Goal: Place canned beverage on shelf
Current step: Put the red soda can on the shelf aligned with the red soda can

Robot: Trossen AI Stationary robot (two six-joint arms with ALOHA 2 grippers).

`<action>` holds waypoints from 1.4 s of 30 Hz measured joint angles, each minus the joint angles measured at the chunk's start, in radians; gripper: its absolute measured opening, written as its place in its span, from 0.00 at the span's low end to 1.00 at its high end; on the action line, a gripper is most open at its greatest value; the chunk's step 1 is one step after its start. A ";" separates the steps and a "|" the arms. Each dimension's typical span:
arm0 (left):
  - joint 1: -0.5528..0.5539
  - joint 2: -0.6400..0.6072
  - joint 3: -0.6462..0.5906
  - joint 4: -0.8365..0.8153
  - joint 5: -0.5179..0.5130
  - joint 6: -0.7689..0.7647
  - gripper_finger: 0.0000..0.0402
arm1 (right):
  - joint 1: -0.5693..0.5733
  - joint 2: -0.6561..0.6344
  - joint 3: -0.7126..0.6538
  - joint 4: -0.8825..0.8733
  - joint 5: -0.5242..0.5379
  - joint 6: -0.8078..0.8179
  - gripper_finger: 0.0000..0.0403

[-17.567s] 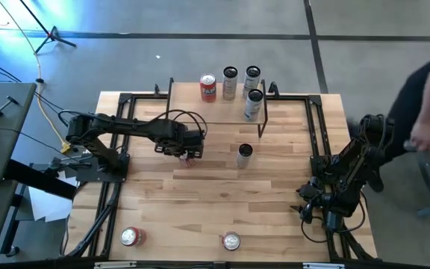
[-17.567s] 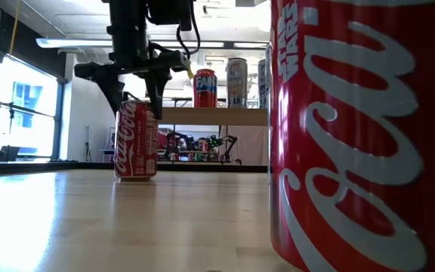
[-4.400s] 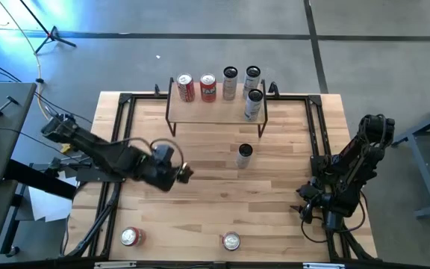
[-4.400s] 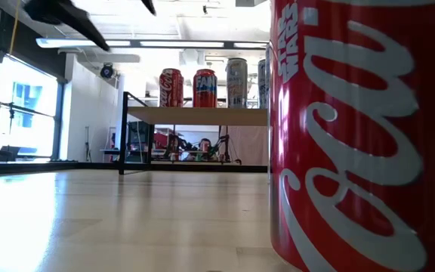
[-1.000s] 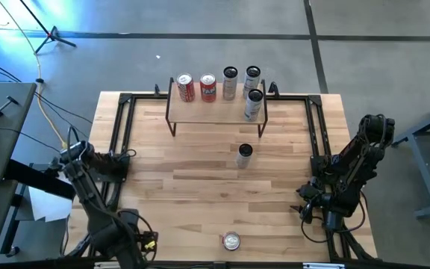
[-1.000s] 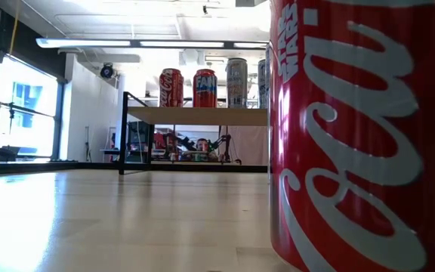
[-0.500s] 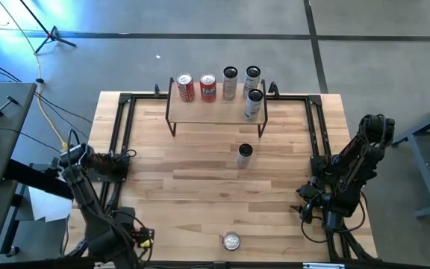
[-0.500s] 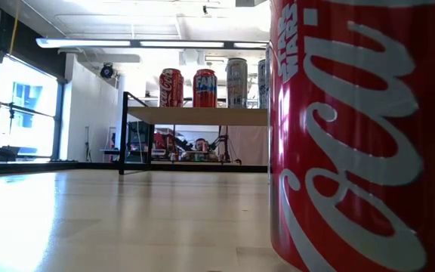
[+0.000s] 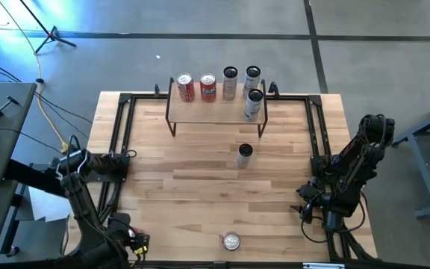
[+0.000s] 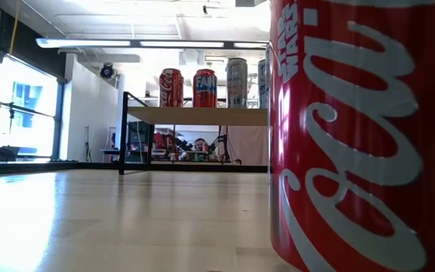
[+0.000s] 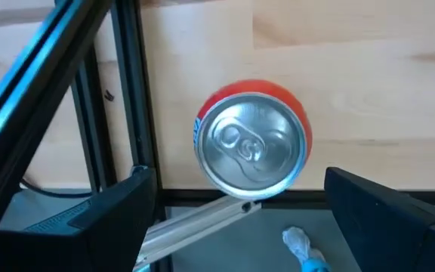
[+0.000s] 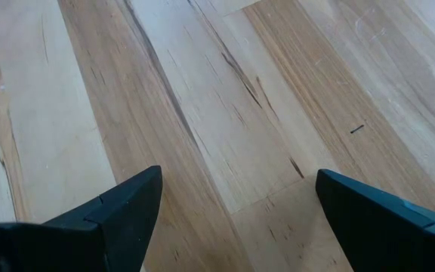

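You're looking past the right gripper (image 12: 232,219), its two dark fingers (image 12: 112,211) spread apart above bare, light-wood tabletop (image 12: 225,98) planks with darker grain streaks.

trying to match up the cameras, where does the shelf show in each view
high view: shelf in the upper middle of the picture, seen from above.
low view: shelf in the background, left of centre, seen edge-on.
left wrist view: not in it.
right wrist view: not in it.
shared landmark: the fanta can, second from the shelf's left end.
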 joint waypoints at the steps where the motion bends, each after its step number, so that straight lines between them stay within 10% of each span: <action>1: 0.001 0.004 0.000 -0.005 0.000 0.000 0.90 | 0.000 0.000 0.000 0.000 0.000 0.000 0.84; 42: 0.056 0.008 -0.121 0.166 0.067 0.037 0.85 | 0.000 0.000 0.000 0.000 0.003 0.000 0.84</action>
